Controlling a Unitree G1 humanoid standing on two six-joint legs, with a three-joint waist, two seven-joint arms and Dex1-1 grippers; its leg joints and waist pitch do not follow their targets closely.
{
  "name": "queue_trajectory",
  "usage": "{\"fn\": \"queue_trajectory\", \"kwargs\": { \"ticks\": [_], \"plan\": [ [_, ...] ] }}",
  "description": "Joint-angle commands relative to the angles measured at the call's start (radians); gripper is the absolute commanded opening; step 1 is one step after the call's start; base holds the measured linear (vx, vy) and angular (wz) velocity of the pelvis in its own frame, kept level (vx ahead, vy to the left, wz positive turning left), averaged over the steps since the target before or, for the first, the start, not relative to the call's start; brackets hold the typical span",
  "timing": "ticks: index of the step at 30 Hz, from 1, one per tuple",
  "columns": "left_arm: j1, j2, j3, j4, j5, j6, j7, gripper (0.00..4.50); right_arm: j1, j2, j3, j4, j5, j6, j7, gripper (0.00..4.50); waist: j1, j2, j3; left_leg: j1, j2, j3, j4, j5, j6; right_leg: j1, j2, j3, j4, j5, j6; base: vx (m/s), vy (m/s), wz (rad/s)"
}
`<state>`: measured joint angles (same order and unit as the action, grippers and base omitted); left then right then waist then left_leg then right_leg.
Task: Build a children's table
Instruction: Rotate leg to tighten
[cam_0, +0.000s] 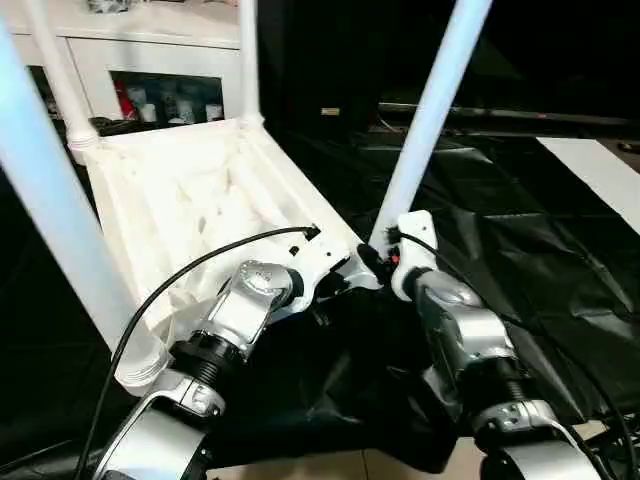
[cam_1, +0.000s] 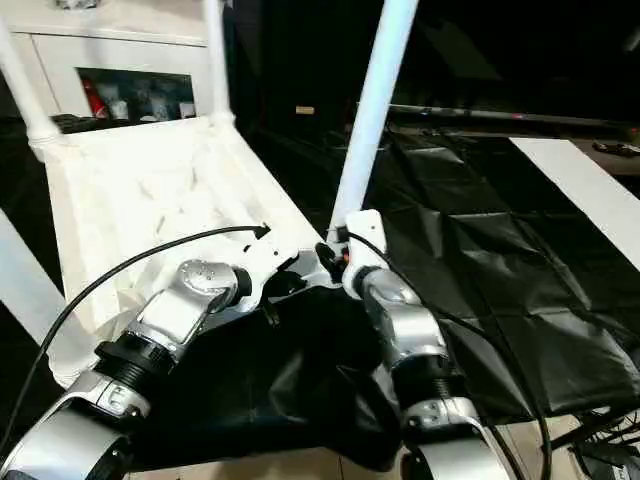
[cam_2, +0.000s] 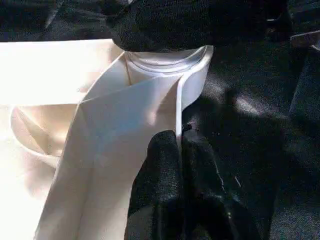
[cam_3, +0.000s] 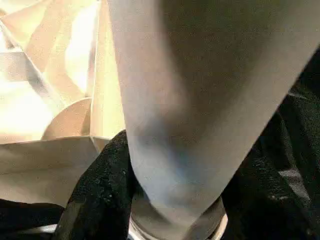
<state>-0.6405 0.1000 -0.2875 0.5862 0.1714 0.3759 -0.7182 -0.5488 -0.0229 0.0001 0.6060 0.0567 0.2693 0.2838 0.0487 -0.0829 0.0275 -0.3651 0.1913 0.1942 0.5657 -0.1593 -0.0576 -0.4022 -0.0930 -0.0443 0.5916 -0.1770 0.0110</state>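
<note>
Black sheeting (cam_0: 520, 250) drapes the worktop, wrinkled and glossy, with a white cabinet (cam_0: 130, 60) behind it whose shelf contents are too small to identify. On the sheeting lies the children's table tabletop (cam_0: 190, 200), underside up, ribs showing. Four white tube legs stand in its corner sockets; the near-left one is cut off by the left frame edge, the others by the upper one. The near-left leg (cam_0: 60, 220) crosses the head view large and out of focus, hiding part of the tabletop's left rim. The two far legs (cam_0: 60, 80) stand at the corners nearest the cabinet.

At the tabletop's near-right corner, the right pincer (cam_1: 335, 252) sits at the base of the near-right leg (cam_0: 430, 120). Its wrist view adds what the head views hide: the black fingers (cam_3: 97, 195) flank the tube on either side just above the socket collar, gripping it. The left pincer (cam_0: 335, 283) is at the tabletop's near rim beside that same corner; its wrist view shows the fingers (cam_2: 165, 170) closed, with the thin rim wall (cam_2: 179, 110) running into the seam between them. Whether the wall is actually pinched cannot be told.

To the right of the tabletop the sheeting lies open as far as a white strip (cam_0: 600, 170). Near the tabletop's front rim the sheeting ends at pale floor (cam_0: 330, 468).
</note>
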Motion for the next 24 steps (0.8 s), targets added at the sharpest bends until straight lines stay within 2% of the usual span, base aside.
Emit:
{"fn": "queue_trajectory", "kwargs": {
  "ticks": [1,2,3,4,8,9,10,11,14,15,16,17,20,24],
  "plan": [
    [-0.010,-0.049,-0.041,0.006,-0.022,-0.020,-0.035,0.00,0.016,0.054,0.091,0.046,0.001,0.023,0.083,1.99,0.003,0.008,-0.036,0.017,0.031,-0.031,-0.075,-0.475,-0.036,0.010,-0.047,0.024,-0.105,-0.514,-0.074,0.000,0.000,0.00],
    [-0.009,-0.038,-0.037,0.005,-0.029,-0.035,-0.053,0.00,0.021,0.046,0.085,0.034,0.014,0.025,0.116,2.33,0.002,0.008,-0.037,0.017,0.032,-0.031,-0.075,-0.472,-0.034,0.010,-0.048,0.025,-0.104,-0.508,-0.076,0.000,0.000,0.00],
    [-0.008,-0.030,-0.033,0.003,-0.034,-0.038,-0.063,0.00,0.025,0.037,0.085,0.023,0.022,0.026,0.144,2.33,0.002,0.008,-0.037,0.014,0.032,-0.030,-0.075,-0.464,-0.031,0.012,-0.048,0.025,-0.103,-0.495,-0.079,0.000,0.000,0.00],
    [-0.004,-0.016,-0.033,-0.001,-0.043,-0.060,-0.092,0.00,0.031,0.020,0.090,0.006,0.031,0.028,0.188,2.70,0.004,0.007,-0.037,0.012,0.032,-0.029,-0.076,-0.453,-0.027,0.014,-0.047,0.026,-0.102,-0.476,-0.084,0.000,0.000,0.00],
    [0.009,0.029,-0.037,-0.021,-0.062,-0.092,-0.174,0.00,0.054,-0.049,0.123,-0.051,0.038,0.028,0.317,2.88,0.009,0.007,-0.037,0.011,0.034,-0.025,-0.075,-0.425,-0.011,0.016,-0.048,0.029,-0.098,-0.432,-0.105,0.000,0.000,0.00],
    [0.011,0.035,-0.039,-0.025,-0.065,-0.096,-0.187,0.00,0.057,-0.058,0.127,-0.057,0.038,0.027,0.331,3.12,0.010,0.007,-0.037,0.011,0.034,-0.024,-0.075,-0.419,-0.008,0.017,-0.049,0.030,-0.098,-0.429,-0.106,0.000,0.000,0.00],
    [0.027,0.068,-0.050,-0.048,-0.082,-0.122,-0.261,0.00,0.074,-0.105,0.144,-0.093,0.043,0.026,0.400,3.18,0.013,0.006,-0.038,0.011,0.035,-0.024,-0.075,-0.406,-0.004,0.020,-0.049,0.030,-0.096,-0.421,-0.112,0.000,0.000,0.00],
    [0.051,0.107,-0.060,-0.087,-0.112,-0.143,-0.359,0.00,0.097,-0.158,0.155,-0.140,0.063,0.028,0.485,3.18,0.016,0.006,-0.038,0.009,0.038,-0.024,-0.076,-0.393,0.000,0.024,-0.049,0.030,-0.093,-0.407,-0.116,0.000,0.000,0.00],
    [0.064,0.130,-0.062,-0.112,-0.132,-0.142,-0.418,0.00,0.111,-0.193,0.159,-0.173,0.079,0.028,0.543,3.18,0.026,0.007,-0.040,0.010,0.042,-0.019,-0.074,-0.361,0.009,0.024,-0.049,0.033,-0.084,-0.339,-0.144,0.000,0.000,0.00],
    [0.074,0.155,-0.061,-0.130,-0.146,-0.137,-0.465,0.00,0.128,-0.232,0.161,-0.211,0.094,0.019,0.606,3.18,0.027,0.007,-0.040,0.011,0.042,-0.017,-0.074,-0.350,0.011,0.023,-0.048,0.034,-0.082,-0.322,-0.151,0.000,0.000,0.00],
    [0.080,0.175,-0.062,-0.139,-0.154,-0.135,-0.496,0.00,0.138,-0.257,0.161,-0.230,0.096,0.000,0.643,3.18,0.030,0.009,-0.041,0.006,0.043,-0.018,-0.075,-0.320,0.012,0.031,-0.047,0.032,-0.073,-0.282,-0.162,0.000,0.000,0.00],
    [0.084,0.188,-0.064,-0.144,-0.159,-0.134,-0.516,0.00,0.144,-0.272,0.160,-0.241,0.094,-0.014,0.666,3.18,0.033,0.012,-0.040,0.008,0.044,-0.016,-0.074,-0.308,0.015,0.028,-0.046,0.032,-0.071,-0.252,-0.173,0.000,0.000,0.00],
    [0.091,0.218,-0.062,-0.153,-0.170,-0.126,-0.558,0.00,0.162,-0.321,0.167,-0.281,0.119,-0.003,0.761,3.18,0.040,0.010,-0.040,0.011,0.043,-0.011,-0.071,-0.294,0.022,0.030,-0.045,0.034,-0.065,-0.213,-0.192,0.000,0.000,0.00],
    [0.097,0.238,-0.056,-0.163,-0.182,-0.123,-0.592,0.00,0.171,-0.362,0.190,-0.312,0.139,0.011,0.832,3.18,0.045,0.009,-0.039,0.011,0.042,-0.010,-0.070,-0.277,0.028,0.033,-0.046,0.034,-0.064,-0.206,-0.199,0.000,0.000,0.00]
  ]
}}
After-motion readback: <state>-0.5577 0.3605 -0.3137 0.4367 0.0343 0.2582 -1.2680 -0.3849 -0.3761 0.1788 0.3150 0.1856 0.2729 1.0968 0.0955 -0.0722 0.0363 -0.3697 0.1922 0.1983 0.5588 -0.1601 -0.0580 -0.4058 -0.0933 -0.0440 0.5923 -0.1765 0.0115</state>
